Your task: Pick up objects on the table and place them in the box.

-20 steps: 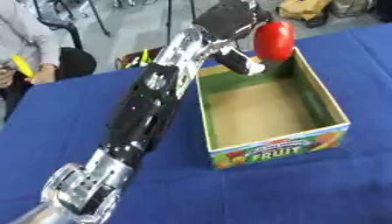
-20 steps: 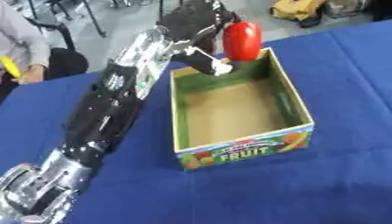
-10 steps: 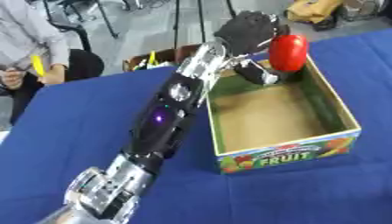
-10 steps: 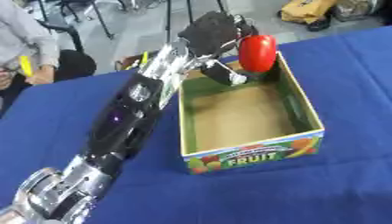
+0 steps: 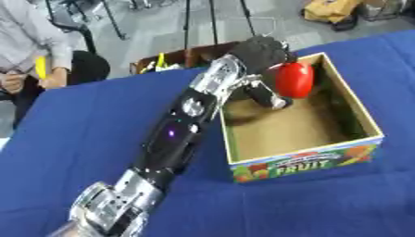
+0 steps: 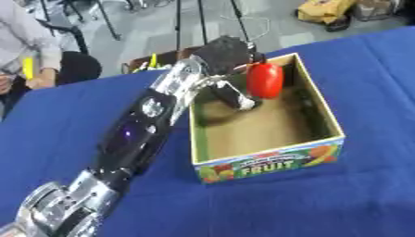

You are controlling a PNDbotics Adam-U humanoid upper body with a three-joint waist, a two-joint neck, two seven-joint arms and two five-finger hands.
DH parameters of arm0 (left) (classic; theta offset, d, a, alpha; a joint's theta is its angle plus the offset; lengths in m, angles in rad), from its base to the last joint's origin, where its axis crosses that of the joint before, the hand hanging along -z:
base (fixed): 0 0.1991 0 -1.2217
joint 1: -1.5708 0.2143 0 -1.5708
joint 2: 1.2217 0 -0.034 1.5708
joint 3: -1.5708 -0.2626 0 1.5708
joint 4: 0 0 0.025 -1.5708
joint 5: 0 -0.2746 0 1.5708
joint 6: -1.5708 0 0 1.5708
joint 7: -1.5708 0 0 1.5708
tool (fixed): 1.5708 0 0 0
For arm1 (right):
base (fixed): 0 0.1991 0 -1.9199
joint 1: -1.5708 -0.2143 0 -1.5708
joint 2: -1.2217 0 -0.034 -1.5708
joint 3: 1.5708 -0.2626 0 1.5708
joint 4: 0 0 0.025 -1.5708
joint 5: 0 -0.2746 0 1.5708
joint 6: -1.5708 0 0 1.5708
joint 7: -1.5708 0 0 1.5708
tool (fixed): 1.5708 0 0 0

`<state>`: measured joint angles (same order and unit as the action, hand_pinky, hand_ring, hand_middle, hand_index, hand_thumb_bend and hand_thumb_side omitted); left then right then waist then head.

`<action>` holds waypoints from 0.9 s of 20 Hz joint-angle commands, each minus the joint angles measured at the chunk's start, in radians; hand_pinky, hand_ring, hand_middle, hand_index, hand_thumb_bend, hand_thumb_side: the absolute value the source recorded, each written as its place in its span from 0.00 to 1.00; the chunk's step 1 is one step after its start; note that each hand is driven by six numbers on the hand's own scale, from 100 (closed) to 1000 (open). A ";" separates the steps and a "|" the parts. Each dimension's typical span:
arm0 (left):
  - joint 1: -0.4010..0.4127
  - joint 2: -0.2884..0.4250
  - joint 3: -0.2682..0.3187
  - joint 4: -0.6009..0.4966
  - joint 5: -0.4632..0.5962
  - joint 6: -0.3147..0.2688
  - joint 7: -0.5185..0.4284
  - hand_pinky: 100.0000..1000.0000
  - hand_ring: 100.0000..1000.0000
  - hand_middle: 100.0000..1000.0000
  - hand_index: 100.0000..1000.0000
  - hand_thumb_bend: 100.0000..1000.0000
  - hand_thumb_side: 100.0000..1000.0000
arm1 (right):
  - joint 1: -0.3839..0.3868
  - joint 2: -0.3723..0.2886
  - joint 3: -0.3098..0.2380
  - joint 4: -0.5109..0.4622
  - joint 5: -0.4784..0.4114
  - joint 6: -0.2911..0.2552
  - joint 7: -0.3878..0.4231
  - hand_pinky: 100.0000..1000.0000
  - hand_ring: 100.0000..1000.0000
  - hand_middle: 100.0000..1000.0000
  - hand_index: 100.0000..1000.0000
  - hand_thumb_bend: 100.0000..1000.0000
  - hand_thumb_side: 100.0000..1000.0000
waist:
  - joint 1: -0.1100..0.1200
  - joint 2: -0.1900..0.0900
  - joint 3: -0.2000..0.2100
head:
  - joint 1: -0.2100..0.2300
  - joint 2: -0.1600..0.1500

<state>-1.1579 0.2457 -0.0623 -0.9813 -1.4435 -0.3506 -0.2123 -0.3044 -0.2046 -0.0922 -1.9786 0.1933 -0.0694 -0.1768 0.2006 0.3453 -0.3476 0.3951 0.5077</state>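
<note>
A blue cloth covered the worktop (image 5: 73, 139), which lay askew, with a grey floor (image 5: 154, 32) and dark stands behind its far edge. The left arm (image 5: 174, 139) ran from the lower left diagonally up across the cloth. Its robot hand (image 5: 263, 55), the left one, hung over the far left corner of the box (image 5: 304, 162), fingers curled round a red fruit (image 5: 293, 79) held above the box's brown bottom. The cardboard box stood open on the cloth, its near wall printed with the word FRUIT.
</note>
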 commanded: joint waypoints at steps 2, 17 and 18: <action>-0.020 0.011 0.017 0.003 0.158 0.022 -0.123 0.00 0.18 0.23 0.43 0.00 0.57 | -0.008 -0.005 -0.001 -0.021 0.005 0.000 0.001 0.15 0.00 0.15 0.37 0.03 0.67 | -0.012 -0.016 -0.004 | 0.013 -0.015; -0.029 0.023 0.007 0.015 0.128 0.030 -0.354 0.00 0.24 0.29 0.46 0.00 0.55 | -0.012 -0.001 0.001 -0.021 0.009 0.000 0.004 0.15 0.00 0.15 0.37 0.03 0.67 | -0.006 -0.006 -0.018 | 0.038 -0.021; -0.030 0.023 0.007 0.016 0.108 0.025 -0.361 0.00 0.24 0.30 0.46 0.00 0.55 | -0.012 -0.001 0.001 -0.021 0.009 0.000 0.004 0.15 0.00 0.15 0.37 0.03 0.67 | -0.006 -0.006 -0.019 | 0.039 -0.021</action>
<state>-1.1798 0.2466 -0.0572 -0.9686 -1.3057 -0.3230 -0.5582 -0.3079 -0.2012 -0.0919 -1.9786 0.1999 -0.0692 -0.1760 0.2036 0.3522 -0.3645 0.4299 0.4986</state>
